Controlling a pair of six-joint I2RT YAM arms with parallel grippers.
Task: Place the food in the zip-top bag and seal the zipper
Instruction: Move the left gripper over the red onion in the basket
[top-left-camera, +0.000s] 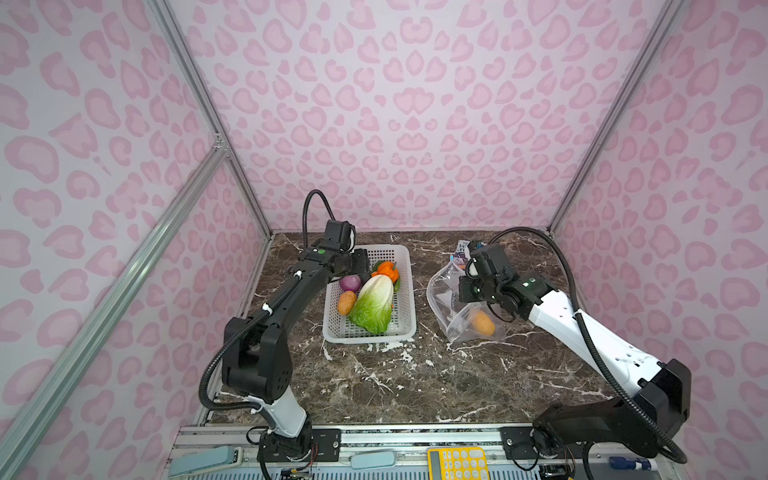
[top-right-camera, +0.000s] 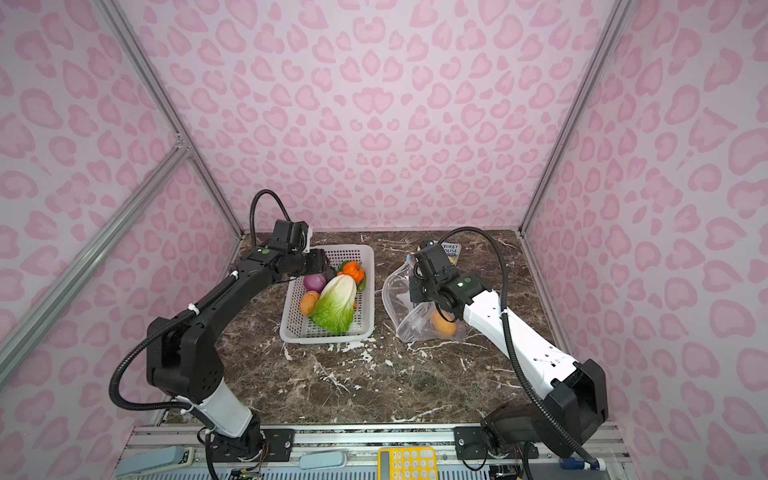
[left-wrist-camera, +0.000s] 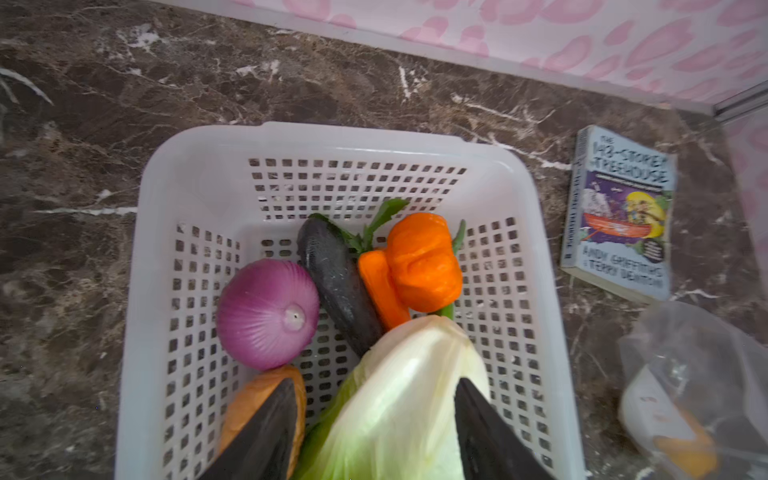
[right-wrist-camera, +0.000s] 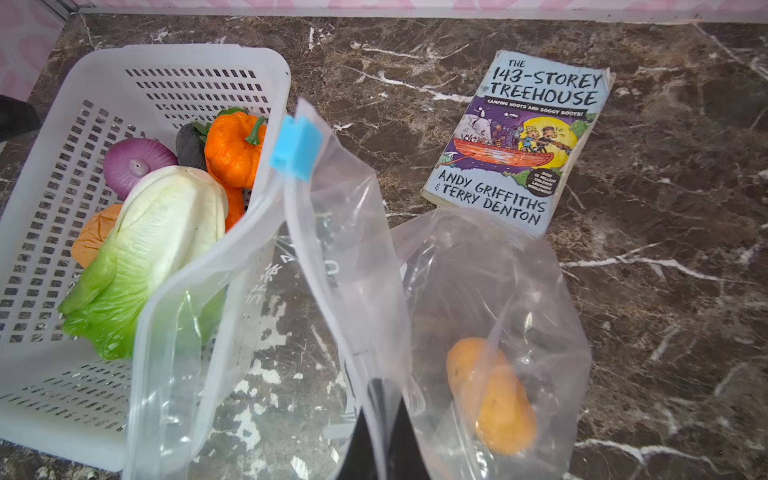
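Right gripper (right-wrist-camera: 384, 399): pinched together on the bag (right-wrist-camera: 478, 270), clamping the film near the mouth and holding that side up.
Zipper (right-wrist-camera: 216, 241): unsealed, with the mouth gaping; the blue slider (right-wrist-camera: 296, 147) sits at one end of the strip.
Bagged potato (right-wrist-camera: 494, 399): lies low inside the bag, on the side away from the basket.
Bag position: on the table (top-left-camera: 415, 382) beneath the right gripper, just beside the basket (left-wrist-camera: 332, 141).
Left gripper (left-wrist-camera: 374, 386): fingers apart over the basket and holding nothing. The wrist view shows the white end of the cabbage (left-wrist-camera: 407, 357) between them; I cannot tell whether they touch it.
Basket contents: the cabbage lies lengthwise. The onion (left-wrist-camera: 268, 313) and basket potato (left-wrist-camera: 257, 395) are on one side of it. A dark piece (left-wrist-camera: 336, 282), the carrot (left-wrist-camera: 380, 286) and the pumpkin (left-wrist-camera: 424, 262) are beyond its white end. A green piece (top-left-camera: 397, 285) is tucked by the pumpkin.
Book (right-wrist-camera: 523, 141): lies flat on the table, beyond the bag and near the back wall.
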